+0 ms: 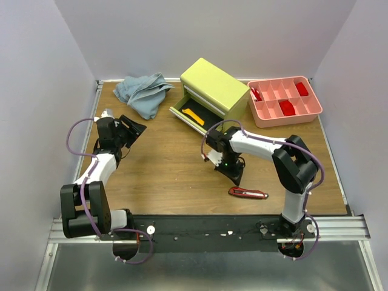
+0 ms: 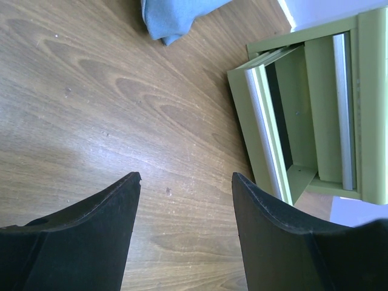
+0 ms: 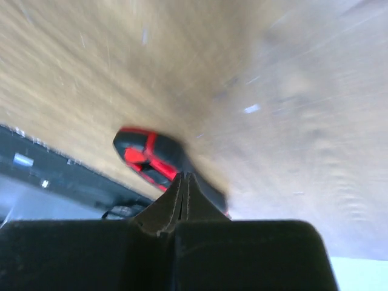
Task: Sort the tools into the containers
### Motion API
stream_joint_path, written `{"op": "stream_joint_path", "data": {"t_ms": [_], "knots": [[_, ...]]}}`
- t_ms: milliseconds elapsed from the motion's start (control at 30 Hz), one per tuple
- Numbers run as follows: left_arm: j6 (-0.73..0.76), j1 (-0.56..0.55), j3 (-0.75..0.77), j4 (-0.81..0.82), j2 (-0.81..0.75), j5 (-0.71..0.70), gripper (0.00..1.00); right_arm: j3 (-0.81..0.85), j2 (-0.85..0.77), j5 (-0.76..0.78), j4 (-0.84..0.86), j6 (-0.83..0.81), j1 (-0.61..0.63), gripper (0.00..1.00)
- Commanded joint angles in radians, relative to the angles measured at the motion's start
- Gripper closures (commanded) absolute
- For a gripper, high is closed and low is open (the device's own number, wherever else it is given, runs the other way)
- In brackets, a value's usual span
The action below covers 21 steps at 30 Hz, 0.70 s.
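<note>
A red-black utility knife [image 1: 247, 193] lies on the table near the front edge. My right gripper [image 1: 237, 179] hangs just behind it, its jaws pressed together on nothing. In the blurred right wrist view the shut gripper [image 3: 185, 177] sits in front of the knife [image 3: 144, 156]. The yellow-green chest [image 1: 213, 86] stands at the back with its lowest drawer [image 1: 182, 116] pulled out. A yellow tool [image 1: 193, 115] lies in that drawer. My left gripper [image 1: 131, 130] is open over bare wood at the left. The left wrist view has the gripper [image 2: 185, 182] empty and the chest [image 2: 370, 91] to the right.
A crumpled blue-grey cloth [image 1: 143, 92] lies at the back left, its edge [image 2: 176, 18] also in the left wrist view. A pink divided tray [image 1: 303, 108] holding red pieces sits right of the chest. White walls close in the table on three sides.
</note>
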Motion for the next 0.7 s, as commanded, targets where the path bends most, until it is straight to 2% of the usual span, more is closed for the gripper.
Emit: {"op": "stream_joint_path", "data": {"t_ms": [0, 133, 167, 200, 233, 300, 333, 467, 667], "knots": [[-0.027, 0.007, -0.006, 0.008, -0.027, -0.012, 0.30, 0.140, -0.026, 0.095, 0.068, -0.053, 0.013, 0.99], [-0.037, 0.007, 0.002, 0.009, -0.024, -0.009, 0.30, 0.175, -0.050, 0.115, 0.085, -0.091, 0.013, 0.99], [-0.038, 0.008, 0.011, 0.005, -0.024, -0.007, 0.30, 0.172, -0.066, 0.112, 0.071, -0.114, 0.013, 0.96], [-0.038, 0.007, 0.012, 0.005, -0.022, -0.001, 0.30, 0.160, -0.081, 0.083, 0.051, -0.146, 0.011, 0.64], [-0.038, 0.007, 0.014, 0.003, -0.021, 0.005, 0.30, 0.105, -0.098, 0.051, 0.042, -0.165, 0.013, 0.48], [-0.040, 0.007, 0.012, 0.006, -0.019, 0.007, 0.30, 0.036, -0.152, 0.022, 0.004, -0.219, 0.013, 0.35], [-0.040, 0.007, 0.009, 0.009, -0.021, 0.002, 0.30, -0.050, -0.167, 0.032, 0.004, -0.225, 0.013, 0.29], [-0.029, 0.007, -0.010, 0.019, -0.027, -0.008, 0.30, -0.194, -0.234, 0.101, 0.065, -0.243, 0.013, 0.23], [-0.018, 0.007, -0.034, 0.020, -0.033, -0.019, 0.30, -0.234, -0.230, 0.132, 0.126, -0.262, 0.026, 0.19]]}}
